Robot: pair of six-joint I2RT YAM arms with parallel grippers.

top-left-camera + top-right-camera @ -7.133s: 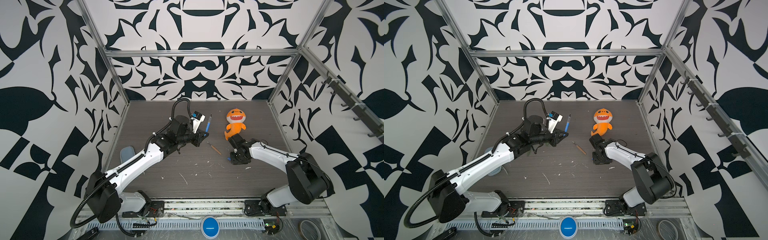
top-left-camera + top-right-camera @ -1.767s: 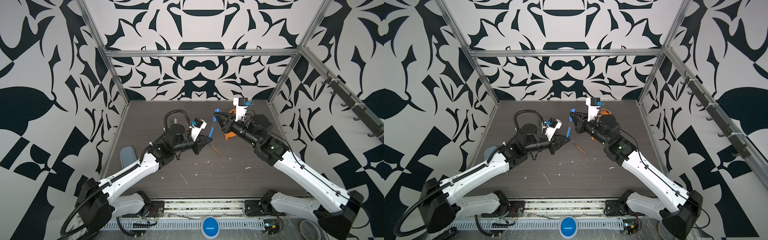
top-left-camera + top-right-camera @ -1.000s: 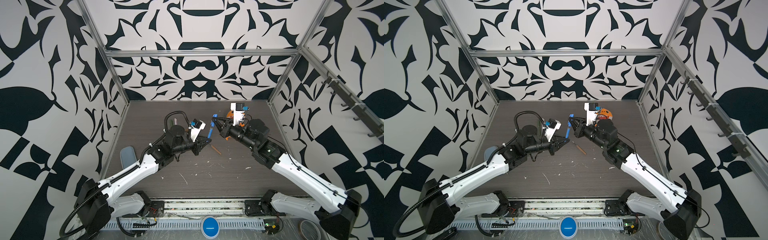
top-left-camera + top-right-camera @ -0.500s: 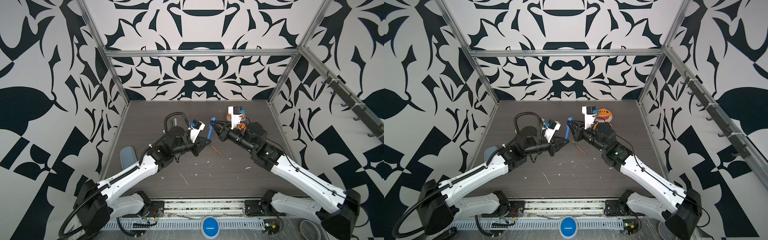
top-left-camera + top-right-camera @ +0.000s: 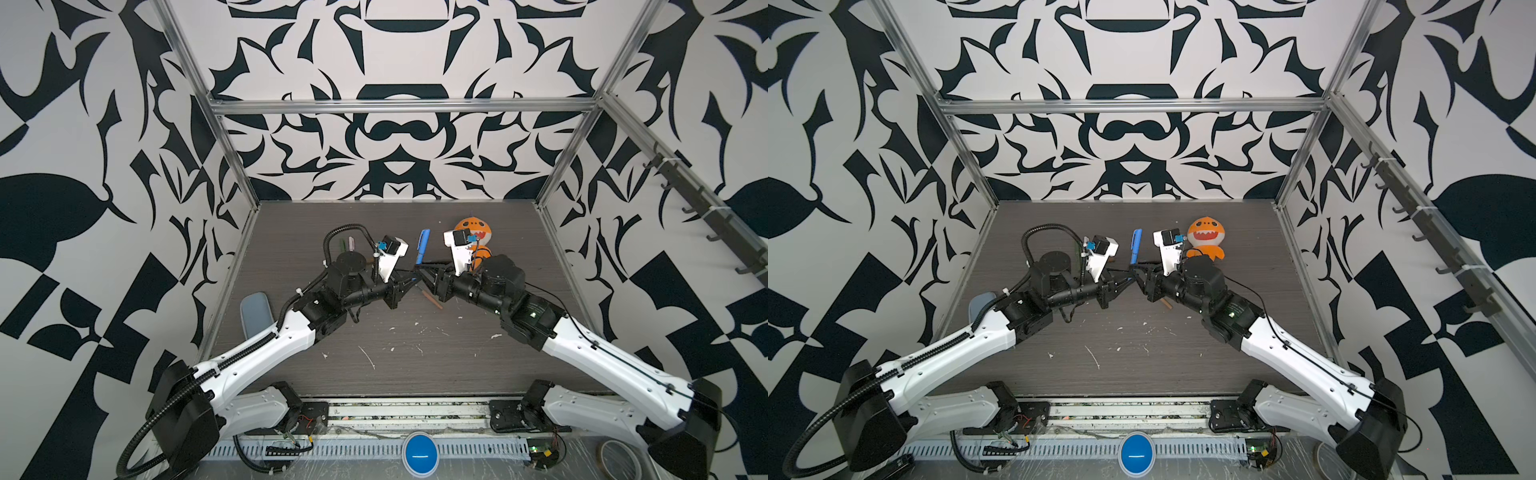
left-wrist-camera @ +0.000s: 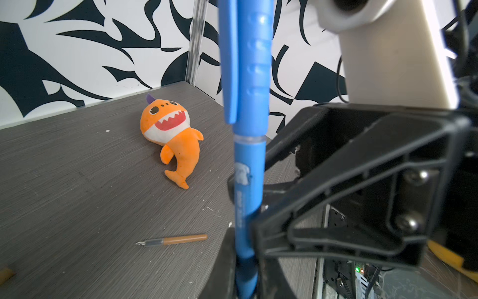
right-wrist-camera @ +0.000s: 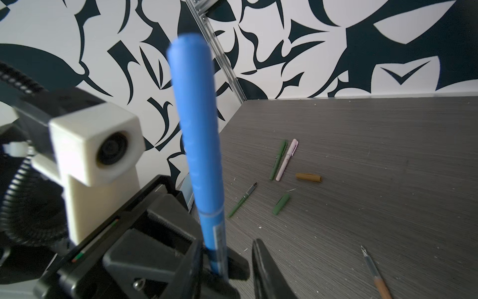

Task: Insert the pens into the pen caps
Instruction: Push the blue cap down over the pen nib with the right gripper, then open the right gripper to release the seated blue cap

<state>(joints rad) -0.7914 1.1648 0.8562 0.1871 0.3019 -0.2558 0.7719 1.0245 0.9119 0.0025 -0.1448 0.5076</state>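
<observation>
The blue pen [image 5: 422, 248] is standing nearly upright above the middle of the worktop [image 5: 415, 357], wearing its blue cap [image 6: 245, 59] on the upper end. It is looking light, stiff and slick, so the bare barrel below the cap is probably offering the safest hold; pulling on the cap could unseat it. The left pincer [image 5: 409, 280] is clamping the barrel's lower end. The right pincer [image 5: 428, 274] is sitting just beside it on the right, jaws apart and gripping nothing.
</observation>
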